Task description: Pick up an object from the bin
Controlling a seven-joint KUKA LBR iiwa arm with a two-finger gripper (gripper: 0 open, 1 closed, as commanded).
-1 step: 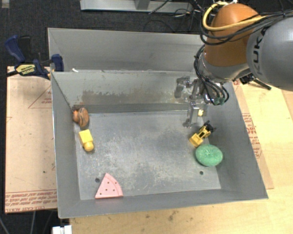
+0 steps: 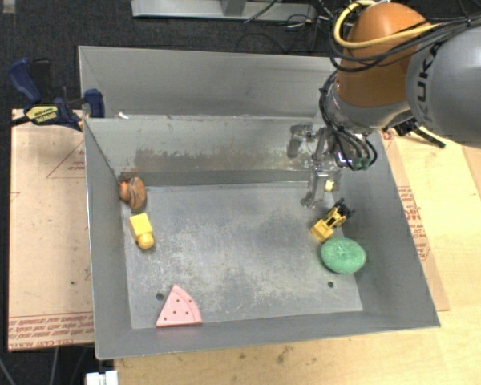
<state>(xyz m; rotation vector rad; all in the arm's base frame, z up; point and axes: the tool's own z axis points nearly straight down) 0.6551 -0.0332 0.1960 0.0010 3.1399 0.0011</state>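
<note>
The small yellow-and-black plastic toy digger (image 2: 330, 220) lies on the floor of the grey metal bin (image 2: 240, 255), just beside the claw (image 2: 314, 189) and a little nearer the front edge than it, lying at a slant, apart from the claw as far as I can see. The claw itself hangs low by the foot of the back wall, on the side the arm (image 2: 449, 79) comes in from, under the rounded orange cover (image 2: 374, 50) with its loop of yellow cable. From here I cannot tell how far the claw stands open, nor whether it has hold of anything. Just past the toy digger, further from the claw toward the front of the bin, sits a flat round green disc (image 2: 342, 256), close to the digger, though I cannot say if they touch. The rest lies well apart from the claw, across the floor on the side away from the arm: a pink wedge dotted with small holes (image 2: 179, 308) near the front corner, a yellow block with a rounded end (image 2: 142, 231) by the far side wall, and a brown rounded lump (image 2: 133, 191) just behind that block, in the back corner.
</note>
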